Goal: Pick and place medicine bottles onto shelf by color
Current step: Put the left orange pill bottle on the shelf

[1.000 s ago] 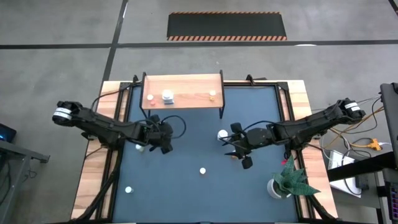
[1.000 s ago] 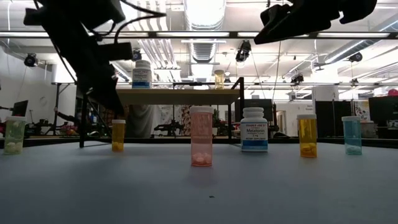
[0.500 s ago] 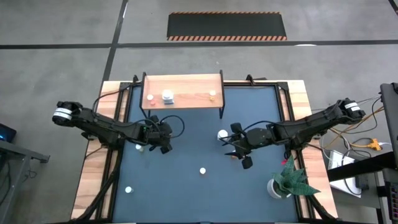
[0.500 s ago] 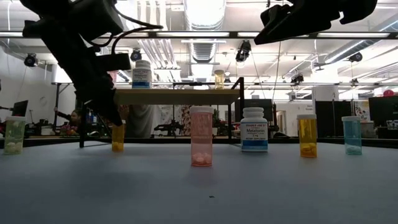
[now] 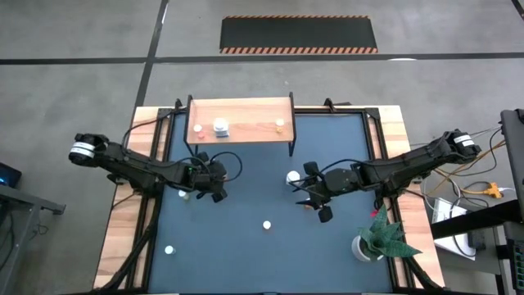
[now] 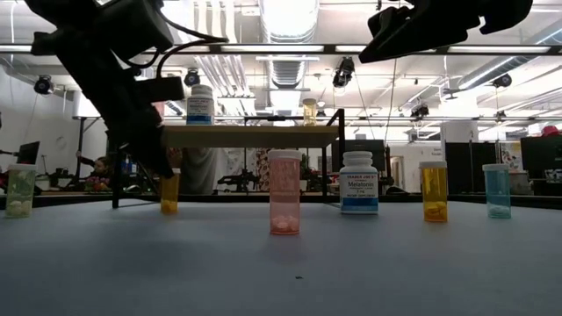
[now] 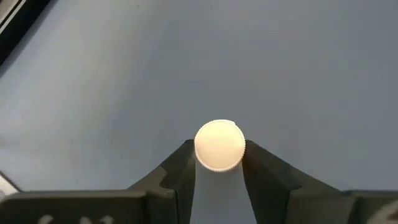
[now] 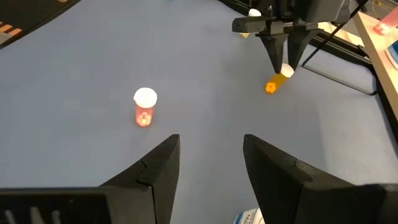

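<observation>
Left gripper (image 7: 219, 163) is closed around the white cap of a small orange bottle (image 6: 169, 193); in the left wrist view the cap sits squarely between both fingers (image 7: 174, 171), touching each, so the bottle lies straight ahead of the gripper, centred in the gap, not off to a side. In the low view the bottle hangs under the dark arm with its base close to or just off the dark mat (image 5: 246, 246) — cannot tell which. Long axis is near upright, cap up, base down; the right wrist view shows it leaning a little. The shelf (image 5: 246, 123) stands at the far edge of the table, beyond the left gripper, with bottles already on top, so the coming move is likely up and away toward it. Left arm is far nearer this bottle than the right. Right gripper (image 8: 208, 165) hovers part open, holding nothing, above the mat near a white bottle (image 6: 358, 183), with a pink bottle (image 8: 144, 107) ahead of it.
</observation>
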Robot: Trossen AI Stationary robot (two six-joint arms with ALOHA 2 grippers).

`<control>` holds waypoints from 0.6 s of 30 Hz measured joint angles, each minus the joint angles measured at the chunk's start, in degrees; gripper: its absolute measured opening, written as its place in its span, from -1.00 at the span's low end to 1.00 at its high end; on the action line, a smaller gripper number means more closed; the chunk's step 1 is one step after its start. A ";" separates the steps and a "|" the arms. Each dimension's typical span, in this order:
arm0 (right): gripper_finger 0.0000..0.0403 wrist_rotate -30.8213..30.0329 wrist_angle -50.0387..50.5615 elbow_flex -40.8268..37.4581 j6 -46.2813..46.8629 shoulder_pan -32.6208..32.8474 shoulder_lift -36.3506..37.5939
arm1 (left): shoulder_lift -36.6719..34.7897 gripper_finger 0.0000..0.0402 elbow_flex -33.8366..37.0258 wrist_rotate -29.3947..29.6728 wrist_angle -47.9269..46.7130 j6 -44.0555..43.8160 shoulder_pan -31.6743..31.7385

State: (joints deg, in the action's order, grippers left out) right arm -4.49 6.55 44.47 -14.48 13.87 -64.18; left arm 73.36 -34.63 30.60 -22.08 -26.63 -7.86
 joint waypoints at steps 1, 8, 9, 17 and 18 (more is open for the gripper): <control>-0.16 0.00 0.00 0.00 0.06 0.00 0.00 | 0.00 -0.53 0.26 -0.02 0.59 0.00 0.00; -0.16 0.00 0.31 -0.02 0.41 0.00 0.00 | -0.02 -0.52 0.64 -0.36 2.58 -0.07 0.02; -0.16 0.00 0.31 -0.02 0.39 0.00 0.00 | -0.02 -0.52 0.27 -0.60 2.73 -0.05 0.00; -0.16 0.00 0.42 -0.04 0.53 -0.02 0.00 | -0.25 -0.51 -13.11 -14.00 -1.08 1.50 -0.09; -0.16 0.00 0.42 -0.04 0.52 -0.02 0.00 | -0.28 -0.51 -16.32 -14.58 -4.45 2.25 -0.11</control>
State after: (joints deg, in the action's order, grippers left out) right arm -4.49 6.96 44.42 -13.96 13.85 -64.18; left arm 73.08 -50.96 16.02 -26.53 -24.39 -7.97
